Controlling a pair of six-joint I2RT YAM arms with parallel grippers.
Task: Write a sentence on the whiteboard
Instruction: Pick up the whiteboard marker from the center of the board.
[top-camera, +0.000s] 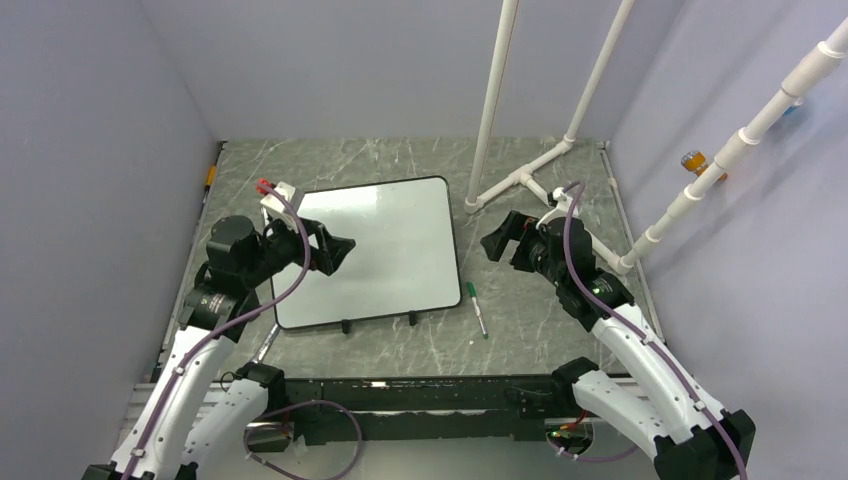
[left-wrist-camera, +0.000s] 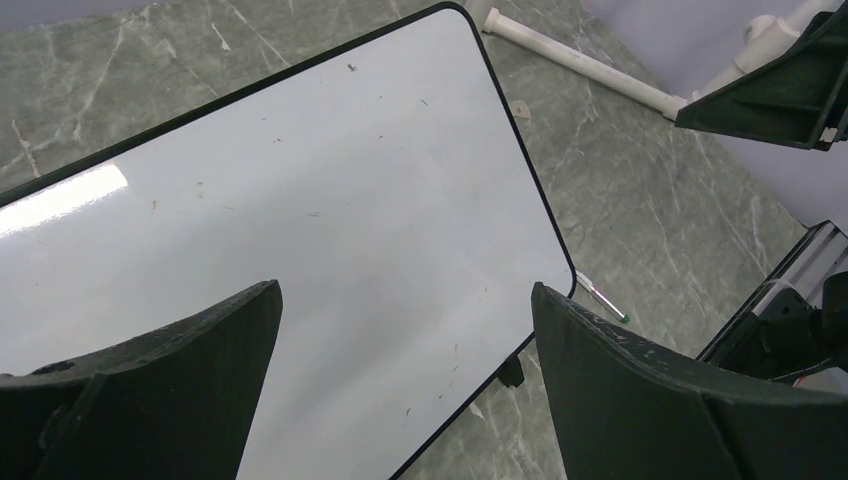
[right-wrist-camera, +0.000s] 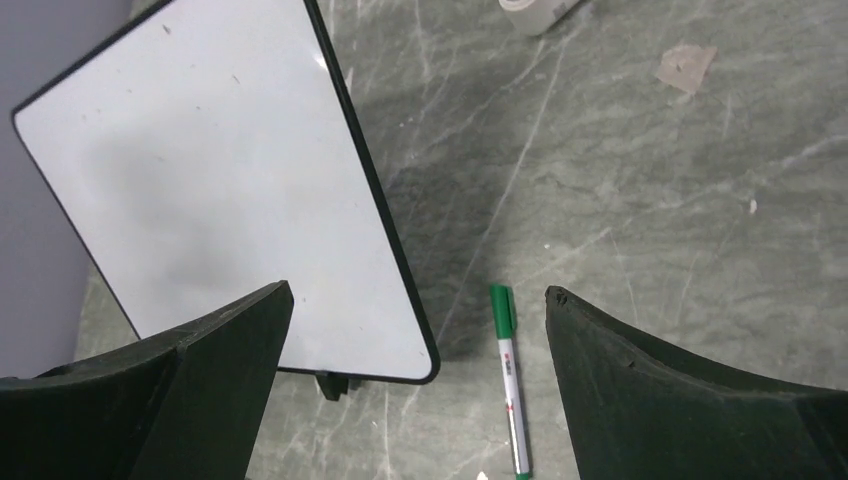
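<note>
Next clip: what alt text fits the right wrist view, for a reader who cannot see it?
A blank white rectangular whiteboard with a thin black rim lies on a grey marbled table. A green-capped white marker pen lies just right of its lower corner, not touching it. The right claw hovers open above them, holding nothing.
</note>
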